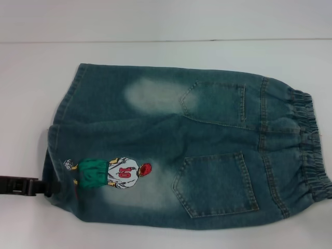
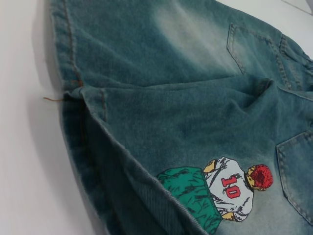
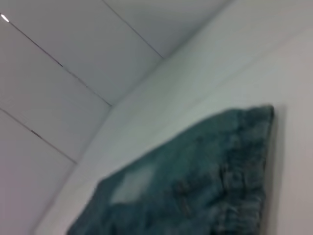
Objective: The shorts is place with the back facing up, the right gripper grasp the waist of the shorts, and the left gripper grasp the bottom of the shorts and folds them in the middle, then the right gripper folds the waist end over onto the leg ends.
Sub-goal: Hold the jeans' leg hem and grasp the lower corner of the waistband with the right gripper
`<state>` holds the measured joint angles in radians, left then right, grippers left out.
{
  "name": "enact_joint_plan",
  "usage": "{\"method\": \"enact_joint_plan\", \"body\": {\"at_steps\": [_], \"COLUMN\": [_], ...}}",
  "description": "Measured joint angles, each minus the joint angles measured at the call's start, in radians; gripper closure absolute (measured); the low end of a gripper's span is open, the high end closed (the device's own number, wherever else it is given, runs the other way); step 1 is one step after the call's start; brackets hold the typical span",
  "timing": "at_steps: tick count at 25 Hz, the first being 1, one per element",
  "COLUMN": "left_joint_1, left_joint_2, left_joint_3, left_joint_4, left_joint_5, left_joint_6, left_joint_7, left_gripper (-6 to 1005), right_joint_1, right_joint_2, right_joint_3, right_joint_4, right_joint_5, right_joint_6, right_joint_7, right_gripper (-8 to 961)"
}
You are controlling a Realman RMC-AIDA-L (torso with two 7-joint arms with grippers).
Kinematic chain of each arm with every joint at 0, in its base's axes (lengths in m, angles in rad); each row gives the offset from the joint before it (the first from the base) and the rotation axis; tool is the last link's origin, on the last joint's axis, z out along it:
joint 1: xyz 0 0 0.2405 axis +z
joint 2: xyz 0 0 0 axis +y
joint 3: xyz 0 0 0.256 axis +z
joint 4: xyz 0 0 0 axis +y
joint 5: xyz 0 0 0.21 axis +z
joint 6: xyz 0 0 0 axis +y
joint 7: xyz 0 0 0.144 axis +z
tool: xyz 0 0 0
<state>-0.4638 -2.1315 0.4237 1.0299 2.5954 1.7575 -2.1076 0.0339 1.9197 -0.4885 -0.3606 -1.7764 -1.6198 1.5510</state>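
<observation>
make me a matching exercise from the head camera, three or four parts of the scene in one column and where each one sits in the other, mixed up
Column one:
1. waist of the shorts
2. cartoon player print
3. left gripper
4. pale worn patch

Column two:
A. at the shorts' left edge, by the leg hems
B. on the nearer leg, left of the lower pocket
C. on the farther leg, left of the upper pocket
D. at the right end of the shorts

Pairs: 1-D, 2-B, 3-A, 4-C
</observation>
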Motion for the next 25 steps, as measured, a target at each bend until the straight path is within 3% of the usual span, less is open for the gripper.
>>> {"method": "enact_joint_plan", "body": {"at_steps": [7, 15, 22, 25], "left_joint_1": [-0.001, -0.001, -0.001, -0.001], "left_joint_2": [-0.002, -0.003, -0.005, -0.005], "left_joint_3": [0.0, 0.0, 0.0, 0.0], "left_joint_4": [-0.005, -0.007, -0.008, -0.008], "left_joint_5": [0.001, 0.003, 0.003, 0.004], "left_joint_6": [0.0, 0.009, 0.01, 0.01], "left_joint_7": [-0.001, -0.002, -0.002, -0.002], "left_gripper": [984, 983, 984, 985], "right_joint_1": [0.051, 0.056, 0.067, 0.079], "right_joint_2": [0.007, 0.013, 0.054, 0.056], "right_joint_3": [-0.001, -0.002, 0.011, 0.019], "right_joint_4": [-0.001, -0.005, -0.063, -0.064], "right_joint_5": [-0.088, -0.098, -0.098, -0.098], "right_joint_6": [0.037, 0.027, 0.026, 0.024], "right_joint_7": [0.006, -0.016, -0.013, 0.013], "right_gripper": [6, 7, 8, 8]}}
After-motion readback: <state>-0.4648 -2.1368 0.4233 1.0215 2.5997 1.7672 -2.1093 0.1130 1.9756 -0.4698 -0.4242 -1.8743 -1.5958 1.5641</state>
